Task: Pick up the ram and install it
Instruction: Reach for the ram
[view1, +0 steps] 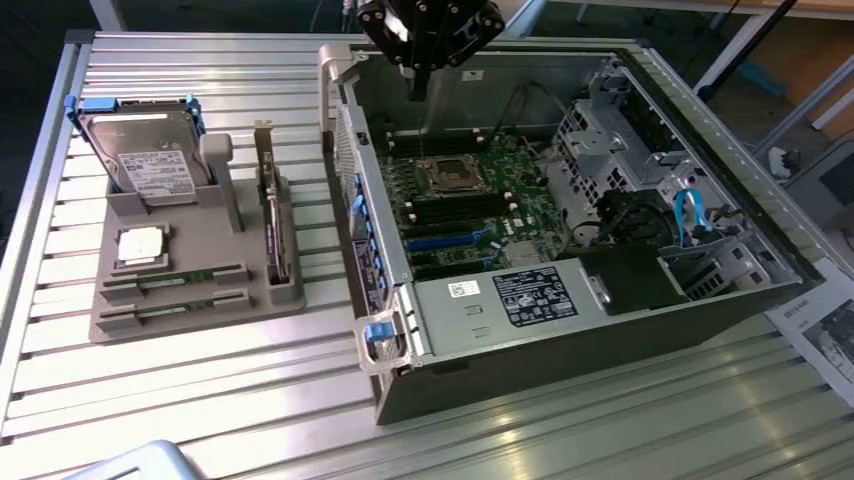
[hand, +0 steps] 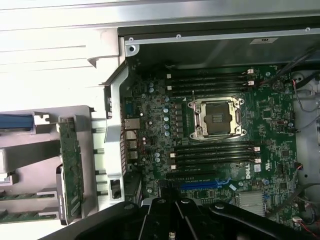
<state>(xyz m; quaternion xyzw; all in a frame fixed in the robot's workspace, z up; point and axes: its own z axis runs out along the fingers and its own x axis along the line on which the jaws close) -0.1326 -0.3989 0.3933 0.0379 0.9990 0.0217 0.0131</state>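
Probably a lab: slatted aluminium bench (view1: 200, 400), open computer case (view1: 601, 345).

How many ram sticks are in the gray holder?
2. One ram stick sits in the gray holder's slot beside the processor chip; the other ram stick, one slot outward.

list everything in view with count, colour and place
ram sticks: 2, green, lying in the holder's near-end slots
hard drive: 1, silver in a blue caddy, standing at the holder's far end
processor chip: 1, silver, flat mid-holder
expansion card: 1, dark, upright on the holder's case side
holder: 1, grey, exterior view's left
computer case: 1, black, open, exterior view's right
motherboard: 1, green, inside case
cable: 1, blue, inside case
table: 1, silver, slatted
gripper: 1, black, shut, above the case's far end
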